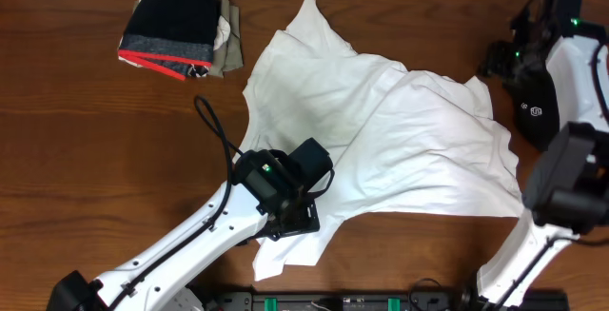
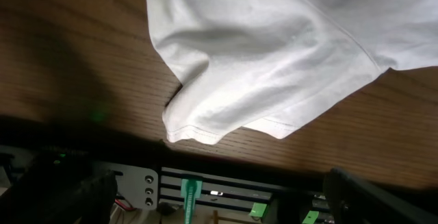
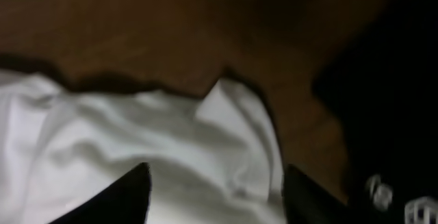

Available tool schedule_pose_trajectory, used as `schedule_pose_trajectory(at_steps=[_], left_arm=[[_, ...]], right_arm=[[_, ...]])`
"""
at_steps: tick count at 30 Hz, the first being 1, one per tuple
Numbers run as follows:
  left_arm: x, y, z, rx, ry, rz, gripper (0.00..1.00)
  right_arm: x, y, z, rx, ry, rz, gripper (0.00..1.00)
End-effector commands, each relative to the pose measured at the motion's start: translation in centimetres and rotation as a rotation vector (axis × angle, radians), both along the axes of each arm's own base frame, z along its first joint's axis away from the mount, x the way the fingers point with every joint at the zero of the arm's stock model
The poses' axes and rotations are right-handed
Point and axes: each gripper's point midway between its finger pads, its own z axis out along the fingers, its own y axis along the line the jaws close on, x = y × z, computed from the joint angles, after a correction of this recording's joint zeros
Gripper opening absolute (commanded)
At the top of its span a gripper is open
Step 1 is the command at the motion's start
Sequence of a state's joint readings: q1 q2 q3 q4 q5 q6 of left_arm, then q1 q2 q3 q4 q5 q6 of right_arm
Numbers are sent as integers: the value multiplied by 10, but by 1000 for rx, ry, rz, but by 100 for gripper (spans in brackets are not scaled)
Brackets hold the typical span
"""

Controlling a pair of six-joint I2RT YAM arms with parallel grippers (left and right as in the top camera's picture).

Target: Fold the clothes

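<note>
Seen from overhead only: the white shirt (image 1: 400, 140) lying rumpled and spread across the middle of the wooden table (image 1: 76, 159), 1 sleeve pointing to the far edge, the hem toward the right arm; a small stack of folded clothes (image 1: 176, 21) at the far left corner, dark knit with a red stripe on top, well apart from the arms; a black garment (image 1: 535, 111) with a white logo just beside the shirt's right edge, partly under the right arm. Also from overhead, the left gripper (image 1: 297, 214) over the shirt's near left part, its fingers hidden by its own body there. Shown by the left wrist view instead: 2 dark fingers (image 2: 75, 196) at the bottom corners, spread as wide as the picture, nothing between them, touching no cloth; ahead of them a doubled sleeve end of the shirt with a stitched hem, lying flat on the wood. Shown by the right wrist view, dark and blurred: the right gripper (image 3: 215, 193) low over a wrinkled edge of the shirt, its 2 fingers (image 3: 130, 193) partway apart, white cloth lying on the table below them; not touching the cloth, and no pinch visible. Right fingers visible overhead, dark and blurred, by the shirt's far right corner.
</note>
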State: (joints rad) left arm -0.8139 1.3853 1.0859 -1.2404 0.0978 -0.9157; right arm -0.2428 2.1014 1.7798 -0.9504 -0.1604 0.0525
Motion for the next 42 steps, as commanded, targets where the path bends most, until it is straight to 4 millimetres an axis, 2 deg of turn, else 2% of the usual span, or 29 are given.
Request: schedule_pose_trajectory(at_steps=[1,5,8,13,16,22,25,30,32,35,42], left_arm=[[1,3,1,9,-14,-16,98],[3,3,1,9,-25,-17,98],[6,2,1,10,-44,-17,98],[9,0,0,1,-53,-17,98],[10,-1,0,-5,-58,-17,98],[12,-3,0,-11,-64,-16,98],[12,-4,0,-14,-66,-16,98],[12,-4,0,-14,-66,-17,98],[12,-4,0,-13,-66,-16,98],[12,-4,0,-14,-66,-16,98],[12,-4,0,-13,-66,-17,98]], right_arm=[[16,-10,-11,-45,6,31,52],[22,-11,-33,-39,32,37,40],[21,-15,-51,-70,69,35,47],[13,-20,-81,-94,139,53,49],[11,-20,-91,-91,157,58,49],[15,-15,-93,-91,147,68,47],[15,-9,-94,-85,151,78,34],[14,5,-94,-56,158,100,28],[13,6,-94,-60,164,103,18],[14,5,-94,-67,162,98,2],[30,-18,-91,-166,104,30,1]])
